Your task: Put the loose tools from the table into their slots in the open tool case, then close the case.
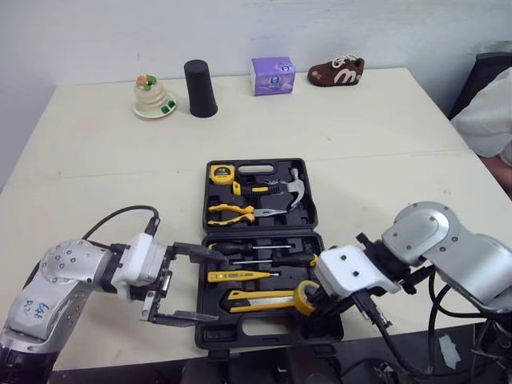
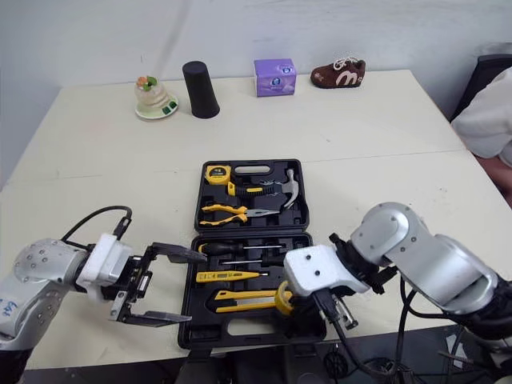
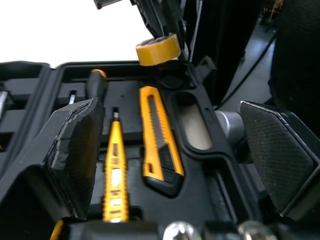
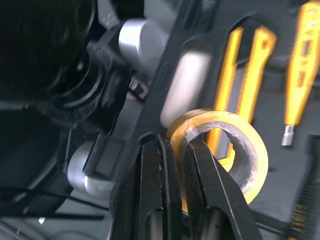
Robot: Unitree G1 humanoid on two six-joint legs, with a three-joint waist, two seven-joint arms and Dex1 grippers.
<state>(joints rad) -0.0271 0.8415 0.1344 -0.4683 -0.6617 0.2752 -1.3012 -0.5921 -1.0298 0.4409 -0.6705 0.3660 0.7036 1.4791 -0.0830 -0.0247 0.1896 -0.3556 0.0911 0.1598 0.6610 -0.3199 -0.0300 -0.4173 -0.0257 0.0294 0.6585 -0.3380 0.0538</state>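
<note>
Two pincers: the right pincer [image 4: 175, 161] is clamped on the tape roll's wall, one finger inside the ring; the left pincer [image 1: 214, 286] is spread wide and empty.
Tape roll [image 1: 303, 294]: yellow, hanging over the near right corner of the tool case [image 1: 256, 336], close by the utility knife [image 1: 256, 298].
Tool case: open, lying at the near edge of the surface [image 1: 104, 160].
Free slot: a round recess [image 3: 194, 125] at the case's near right corner, perhaps the roll's seat.
Risk, grip: only one side of the ring is pinched, so the roll may swing or slip and land across the knife.
Risk, lid: a roll sitting proud would likely stop the case closing.
Risk, left side: one left finger reaches over the case's left rim, and a bump there could shift the case.
</note>
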